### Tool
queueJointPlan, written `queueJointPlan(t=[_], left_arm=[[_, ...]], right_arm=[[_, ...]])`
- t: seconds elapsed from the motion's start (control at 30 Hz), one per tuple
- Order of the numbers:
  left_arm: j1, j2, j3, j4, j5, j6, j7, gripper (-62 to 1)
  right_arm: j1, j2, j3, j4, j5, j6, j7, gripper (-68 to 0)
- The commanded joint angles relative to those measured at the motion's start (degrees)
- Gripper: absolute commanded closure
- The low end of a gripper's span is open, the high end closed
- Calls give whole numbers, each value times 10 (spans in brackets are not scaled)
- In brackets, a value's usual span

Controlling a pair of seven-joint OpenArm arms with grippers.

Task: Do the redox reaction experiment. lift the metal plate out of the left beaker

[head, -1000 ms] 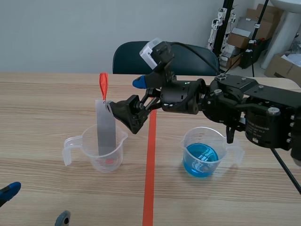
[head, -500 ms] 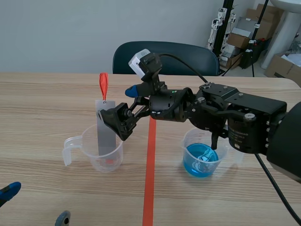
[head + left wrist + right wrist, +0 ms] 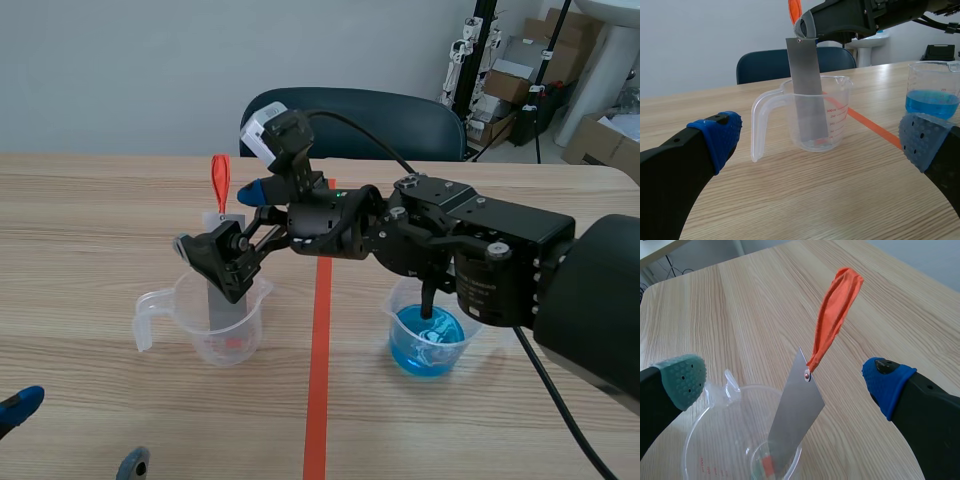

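Observation:
A grey metal plate [image 3: 222, 298] leans upright in the clear left beaker [image 3: 240, 335], with an orange ribbon [image 3: 220, 178] tied through a hole at its top. My right gripper [image 3: 218, 220] reaches across the tape line and is open, one finger on each side of the plate's top, neither touching it. The right wrist view shows the plate [image 3: 794, 416] and ribbon [image 3: 836, 312] between its green pad [image 3: 682, 377] and blue pad [image 3: 887, 382]. My left gripper [image 3: 820, 142] is open, held above the table, facing the beaker [image 3: 835, 117] and plate [image 3: 807, 95].
A second beaker [image 3: 430, 325] holding blue liquid stands right of the orange tape line [image 3: 318, 370]. In the left wrist view it [image 3: 935, 95] is ahead of the right-hand finger. A dark chair [image 3: 400, 115] sits behind the table's far edge.
The right gripper has moved left and slightly down, from beside the plate to straddling its top. Plate, beakers and left gripper have stayed put.

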Motion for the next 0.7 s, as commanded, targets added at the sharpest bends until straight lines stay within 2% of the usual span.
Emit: queueJointPlan(t=[0.0,0.13,0.3,0.57,0.67], left_arm=[[3,-4,-2,4,-1,0,-26,-623],[3,-4,-2,4,-1,0,-26,-623],[3,-4,-2,4,-1,0,-26,-623],[3,-4,-2,4,-1,0,-26,-623],[3,-5,-2,4,-1,0,-26,-623]], right_arm=[[14,0,0,5,4,2,6,-679],[14,0,0,5,5,2,-11,-679],[14,0,0,5,7,2,-20,-521],[14,2,0,5,18,2,-47,-351],[14,5,0,5,18,2,-47,-263]])
